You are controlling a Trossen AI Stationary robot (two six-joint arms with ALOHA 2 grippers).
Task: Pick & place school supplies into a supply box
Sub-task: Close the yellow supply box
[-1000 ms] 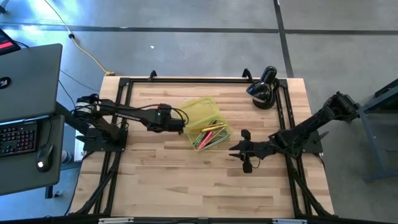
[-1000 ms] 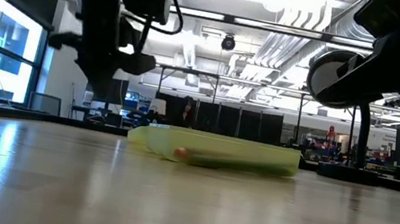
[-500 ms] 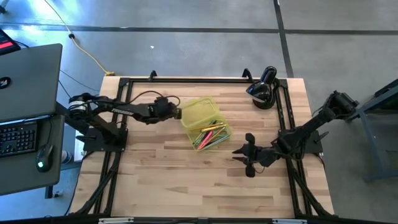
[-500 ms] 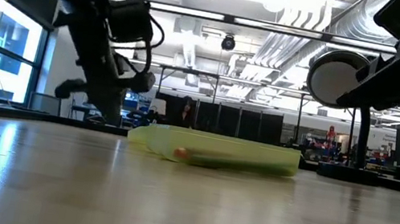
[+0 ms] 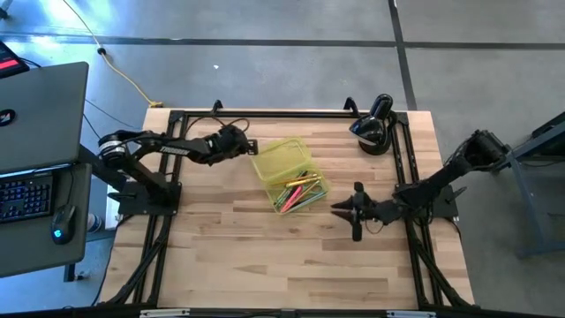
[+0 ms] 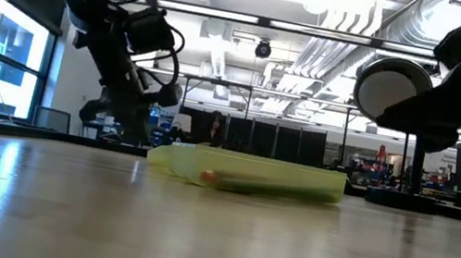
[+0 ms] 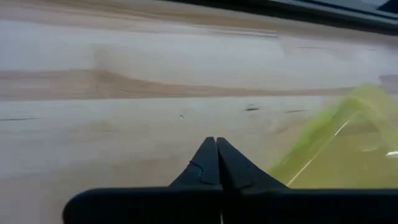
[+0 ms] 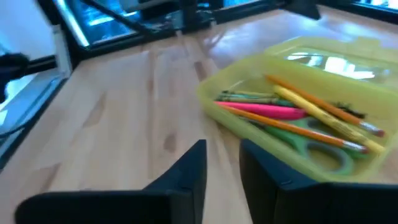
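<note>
The left gripper [image 7: 216, 163] has its jaws pressed together with nothing between them. It hangs over bare wood near the far left part of the counter [image 5: 265, 256], just beside the back left corner of the box [image 5: 290, 174] and not touching it.

The right gripper [image 8: 222, 163] shows a narrow gap between its jaws, and nothing sits in that gap. It is just right of the box, apart from it, with its jaws pointing toward the box's open side.

The box is a shallow yellow-green case lying open near the middle of the counter. Inside its nearer half lie the pens and pencils [image 8: 298, 112], among them a pink one, orange ones and a yellow one, with the green-handled scissors [image 8: 323, 149] beneath them.

A black rounded device [image 5: 374, 128] stands at the far right corner.
</note>
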